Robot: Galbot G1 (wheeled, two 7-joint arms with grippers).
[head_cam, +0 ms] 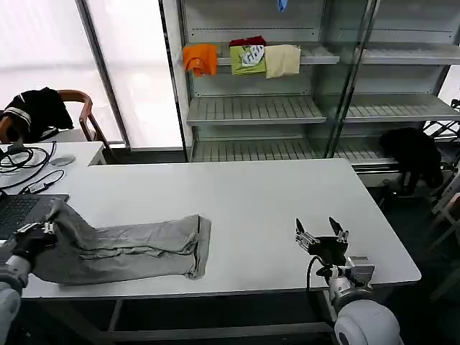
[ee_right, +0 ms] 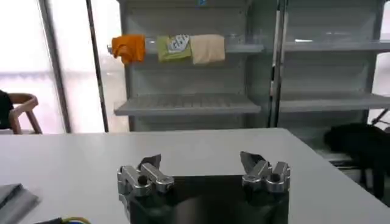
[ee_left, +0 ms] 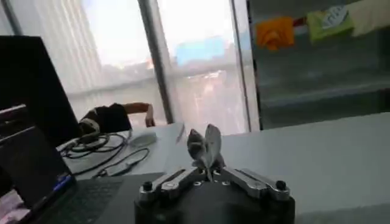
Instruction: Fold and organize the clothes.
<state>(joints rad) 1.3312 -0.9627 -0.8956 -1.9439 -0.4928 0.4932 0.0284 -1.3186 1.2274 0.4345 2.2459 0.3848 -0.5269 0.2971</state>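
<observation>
Your left pincer (head_cam: 34,231) pinches the grey garment (head_cam: 118,248) at the table's (head_cam: 251,201) left edge — right pincer (head_cam: 321,233) hovers spread, empty.

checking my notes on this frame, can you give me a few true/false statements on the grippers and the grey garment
1. The left gripper is shut on the grey garment. True.
2. The right gripper holds the garment's other end. False: it is open, apart from the garment, above the bare table.
3. The garment lies bunched lengthwise on the table's left part. True.
4. A laptop sits beside the right gripper. False: it is by the left gripper.
</observation>
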